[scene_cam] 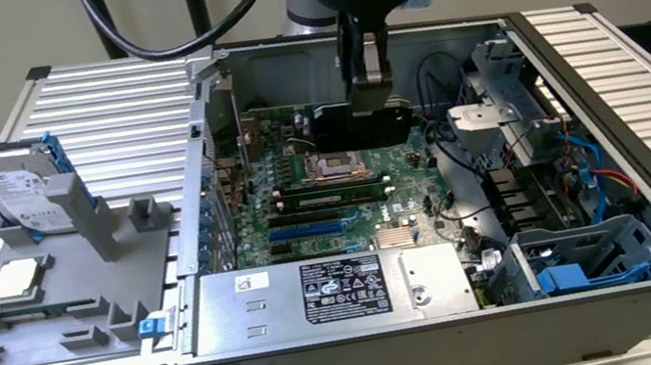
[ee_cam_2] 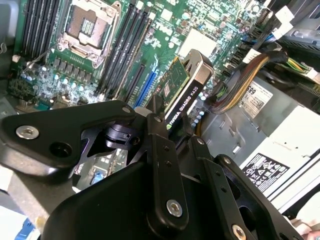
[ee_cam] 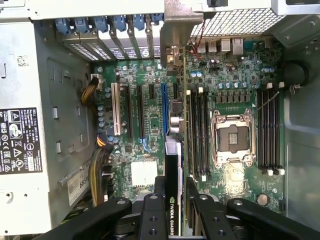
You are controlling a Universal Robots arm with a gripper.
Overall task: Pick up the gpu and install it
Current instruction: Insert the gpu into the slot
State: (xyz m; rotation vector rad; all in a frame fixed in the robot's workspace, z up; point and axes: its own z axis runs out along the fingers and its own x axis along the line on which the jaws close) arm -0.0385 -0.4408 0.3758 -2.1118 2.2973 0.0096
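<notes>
The hand gripped the gpu edge-on above the motherboard, card held upright, apparently to meet a slot.

White lettering runs along the black edge of the gpu I hold. At six o'clock in the exterior view, a printed label sits on the power supply.

The gpu is a thin green circuit card with a black cooler block on one face and a silver bracket at its far end. It stands on edge above the motherboard, over the expansion slots, clear of the board.
</notes>
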